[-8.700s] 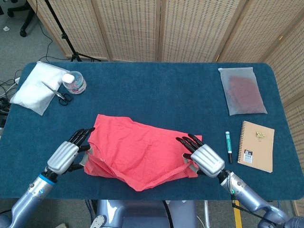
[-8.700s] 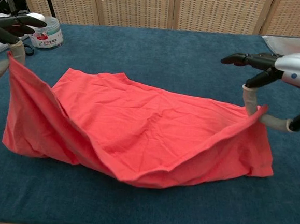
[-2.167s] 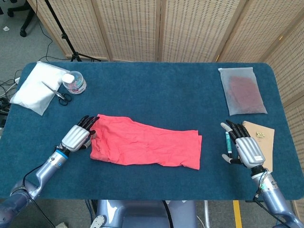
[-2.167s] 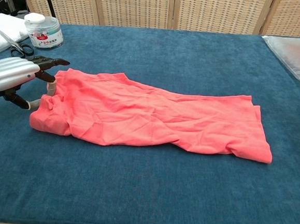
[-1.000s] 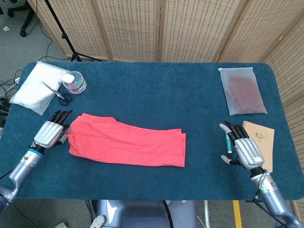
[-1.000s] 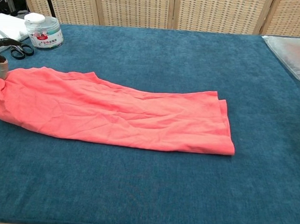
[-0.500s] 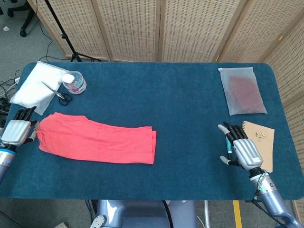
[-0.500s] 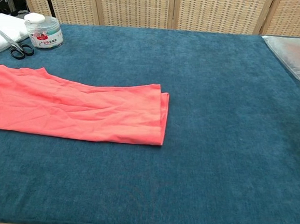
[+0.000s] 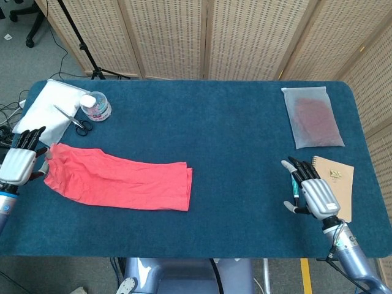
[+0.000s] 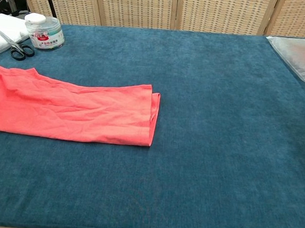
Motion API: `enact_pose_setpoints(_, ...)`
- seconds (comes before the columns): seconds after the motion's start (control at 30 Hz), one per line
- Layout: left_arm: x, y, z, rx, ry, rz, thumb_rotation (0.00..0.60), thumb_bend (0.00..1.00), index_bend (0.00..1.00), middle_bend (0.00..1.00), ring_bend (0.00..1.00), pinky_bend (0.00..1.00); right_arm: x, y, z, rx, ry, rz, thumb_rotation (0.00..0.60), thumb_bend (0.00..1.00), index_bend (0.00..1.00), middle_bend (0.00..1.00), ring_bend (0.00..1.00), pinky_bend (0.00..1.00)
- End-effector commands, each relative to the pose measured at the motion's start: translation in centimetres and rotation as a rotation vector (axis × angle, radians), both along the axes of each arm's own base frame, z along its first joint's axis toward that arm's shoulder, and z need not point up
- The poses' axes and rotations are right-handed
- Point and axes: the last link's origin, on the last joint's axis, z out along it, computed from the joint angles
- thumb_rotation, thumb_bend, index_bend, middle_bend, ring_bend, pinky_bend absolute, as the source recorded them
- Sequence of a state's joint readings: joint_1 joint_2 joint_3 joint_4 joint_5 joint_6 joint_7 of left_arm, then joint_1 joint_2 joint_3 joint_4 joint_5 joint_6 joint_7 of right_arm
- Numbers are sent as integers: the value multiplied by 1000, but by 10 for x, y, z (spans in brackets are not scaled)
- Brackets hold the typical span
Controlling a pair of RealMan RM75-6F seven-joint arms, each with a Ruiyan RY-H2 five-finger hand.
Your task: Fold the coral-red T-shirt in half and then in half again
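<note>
Coral-red T-shirt (image 9: 119,177) folded to a long strip, lying at the table's (image 9: 233,141) left edge.

Left hand (image 9: 19,162) at the shirt's left end, gripping the cloth (head view only, partly cut off). Right hand (image 9: 311,191) held apart with fingers spread, holding nothing, beside the pen (image 9: 294,187) and notebook (image 9: 335,185). Broad bare blue cloth between shirt and right hand. Scissors (image 10: 10,46) and jar (image 10: 46,31) close behind the shirt.

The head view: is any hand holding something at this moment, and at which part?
The left hand holds the coral-red T-shirt by its left end, at the table's edge. The right hand holds nothing, its fingers spread beside the pen.
</note>
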State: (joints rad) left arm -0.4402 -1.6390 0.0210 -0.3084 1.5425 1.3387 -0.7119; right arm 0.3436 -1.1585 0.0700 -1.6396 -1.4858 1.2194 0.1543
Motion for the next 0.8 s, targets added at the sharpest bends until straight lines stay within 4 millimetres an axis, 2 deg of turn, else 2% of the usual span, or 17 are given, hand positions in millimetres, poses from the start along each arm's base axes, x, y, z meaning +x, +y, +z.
enact_pose_setpoints(0.03,47,2,-3,20,-80,-214,600,545,724,0,0,0,0,1,1,0,-4,0,600,260,0,0,0,0)
enact_pose_setpoints(0.2,98,7,-21,-3,-103,-342,600,545,724,0,0,0,0,1,2,3,-12,1,600,260,0,0,0,0)
enact_pose_setpoints(0.27,111,8,-28,-13,-94,-354,600,545,724,0,0,0,0,1,3,4,-14,2,600,260,0,0,0,0)
enact_pose_setpoints(0.43,159,15,-59,-59,-84,-391,600,544,724,0,0,0,0,1,4,6,-23,3,600,260,0,0,0,0)
enact_pose_setpoints(0.57,187,17,-83,-95,-64,-416,600,545,724,0,0,0,1,1,5,9,-27,5,600,260,0,0,0,0)
enact_pose_setpoints(0.8,222,15,-129,-150,17,-453,600,544,724,0,0,0,0,1,6,14,-36,6,600,260,0,0,0,0)
